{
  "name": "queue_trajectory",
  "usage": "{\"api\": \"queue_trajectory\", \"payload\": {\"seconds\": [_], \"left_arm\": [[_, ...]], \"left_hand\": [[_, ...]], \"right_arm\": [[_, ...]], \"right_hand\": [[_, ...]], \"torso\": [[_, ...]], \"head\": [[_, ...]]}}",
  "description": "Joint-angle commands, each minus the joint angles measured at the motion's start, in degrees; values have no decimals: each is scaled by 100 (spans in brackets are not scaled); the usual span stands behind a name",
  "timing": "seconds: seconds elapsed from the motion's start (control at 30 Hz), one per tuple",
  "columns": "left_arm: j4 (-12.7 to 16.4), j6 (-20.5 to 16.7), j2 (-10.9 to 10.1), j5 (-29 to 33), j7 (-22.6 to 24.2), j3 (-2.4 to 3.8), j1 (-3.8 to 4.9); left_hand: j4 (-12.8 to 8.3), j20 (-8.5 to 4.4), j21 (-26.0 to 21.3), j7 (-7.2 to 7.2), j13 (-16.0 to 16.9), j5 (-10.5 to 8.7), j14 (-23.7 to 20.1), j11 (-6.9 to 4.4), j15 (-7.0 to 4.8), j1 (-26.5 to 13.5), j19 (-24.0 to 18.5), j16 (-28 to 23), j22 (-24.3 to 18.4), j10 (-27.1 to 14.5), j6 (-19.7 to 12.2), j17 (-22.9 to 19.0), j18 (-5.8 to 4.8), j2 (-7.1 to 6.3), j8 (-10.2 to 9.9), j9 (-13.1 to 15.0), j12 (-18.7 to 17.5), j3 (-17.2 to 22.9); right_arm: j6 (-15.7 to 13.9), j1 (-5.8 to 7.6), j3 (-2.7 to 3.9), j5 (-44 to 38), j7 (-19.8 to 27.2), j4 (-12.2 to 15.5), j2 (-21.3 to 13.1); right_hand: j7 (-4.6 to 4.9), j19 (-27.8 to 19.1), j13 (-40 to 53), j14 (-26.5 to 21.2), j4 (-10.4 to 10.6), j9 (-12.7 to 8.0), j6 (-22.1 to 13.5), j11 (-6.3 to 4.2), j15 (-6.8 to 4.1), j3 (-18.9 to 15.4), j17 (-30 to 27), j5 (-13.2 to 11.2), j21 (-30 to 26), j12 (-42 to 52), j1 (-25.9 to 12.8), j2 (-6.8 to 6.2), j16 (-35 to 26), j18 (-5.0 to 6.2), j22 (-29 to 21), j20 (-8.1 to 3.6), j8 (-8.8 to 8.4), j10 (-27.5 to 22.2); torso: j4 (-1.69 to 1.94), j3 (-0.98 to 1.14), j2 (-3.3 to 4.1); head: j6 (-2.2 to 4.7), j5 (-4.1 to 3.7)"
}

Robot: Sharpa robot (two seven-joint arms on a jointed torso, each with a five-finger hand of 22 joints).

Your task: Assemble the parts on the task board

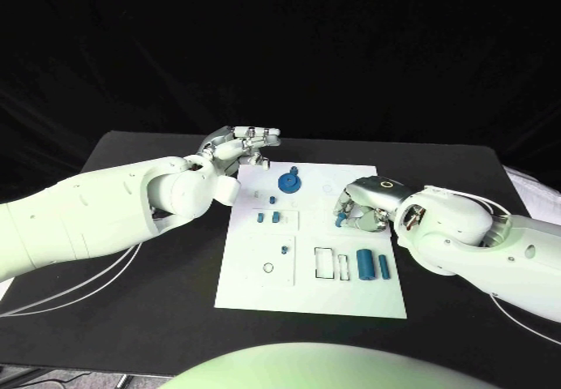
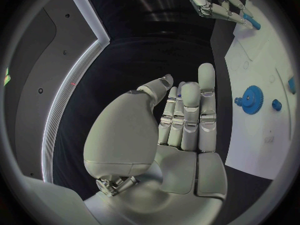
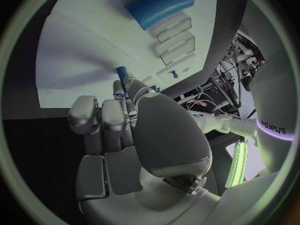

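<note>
A: Current step?
B: Right hand (image 1: pixel 365 209) fingers grip a small blue peg (image 1: pixel 339 219) over the task board (image 1: pixel 314 293) right edge; left hand (image 1: pixel 240 146) empty, fingers apart.
A: Next?
B: Probably align peg with its socket.

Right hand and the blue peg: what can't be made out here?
- Head view: the right hand covers most of the blue peg, hiding how it is held.
- Right wrist view: the fingers hide all but the peg's tip.
- Left wrist view: the peg is too small to tell whether it touches the task board.
</note>
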Motion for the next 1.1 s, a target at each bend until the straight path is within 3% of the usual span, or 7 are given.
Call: {"api": "queue_trajectory", "payload": {"seconds": [0.03,0.43,0.63,0.83,0.93,1.1], "left_arm": [[-2,119,11,23,7,4,1],[-19,140,25,23,-35,3,1],[-23,143,33,23,-42,3,0],[-26,156,59,23,-43,3,-1],[-27,162,73,23,-44,3,-1],[-24,170,83,23,-50,3,-1]], "left_hand": [[16,0,-24,8,4,-35,-40,-5,-3,-20,-31,-26,-5,-26,-34,-8,102,57,39,-1,18,-30],[9,1,-33,8,4,-39,-48,-5,-3,-8,-29,-27,-13,-37,-40,-25,103,71,45,0,33,-55],[9,1,-33,8,4,-39,-48,-5,-3,-8,-29,-27,-13,-37,-40,-25,103,71,45,0,33,-55],[6,1,-35,9,3,-39,-49,-4,-3,-4,-29,-24,-14,-43,-45,-24,103,73,44,0,34,-60],[6,1,-35,9,3,-39,-49,-4,-3,-4,-29,-24,-14,-43,-45,-24,103,73,44,0,34,-60],[6,1,-35,9,3,-39,-49,-4,-3,-4,-29,-24,-14,-43,-45,-24,103,73,44,0,34,-60]], "right_arm": [[-243,25,16,522,-28,78,-60],[-142,285,69,1535,-63,441,-350],[-139,322,76,1613,-27,713,-276],[-136,188,72,1269,70,888,143],[-135,87,63,1055,108,868,329],[-131,-123,42,749,178,746,589]], "right_hand": [[-5,30,-9,74,16,-5,46,14,-42,63,14,-6,38,-39,-110,1,30,-110,11,-6,-18,44],[-6,26,-8,76,48,-7,44,19,-38,155,39,-16,50,-98,-277,-95,61,-111,24,-5,-36,64],[-6,24,-8,76,55,-8,44,20,-38,167,36,-17,50,-104,-297,-99,61,-111,23,-5,-38,66],[-6,21,-9,74,56,-9,39,20,-37,183,29,-14,48,-112,-306,-97,59,-109,18,-5,-41,62],[-5,19,-10,73,54,-10,35,21,-37,192,27,-13,48,-118,-308,-99,58,-109,17,-5,-44,57],[0,16,-11,72,47,-12,24,24,-35,218,28,-10,48,-131,-312,-103,60,-109,16,-5,-50,46]], "torso": [[0,-4,-7],[1,-6,-6],[2,-2,1],[8,-9,-4],[17,-15,-7],[-4,-17,-2]], "head": [[8,-10],[40,-32],[44,-20],[20,14],[9,29],[14,106]]}}
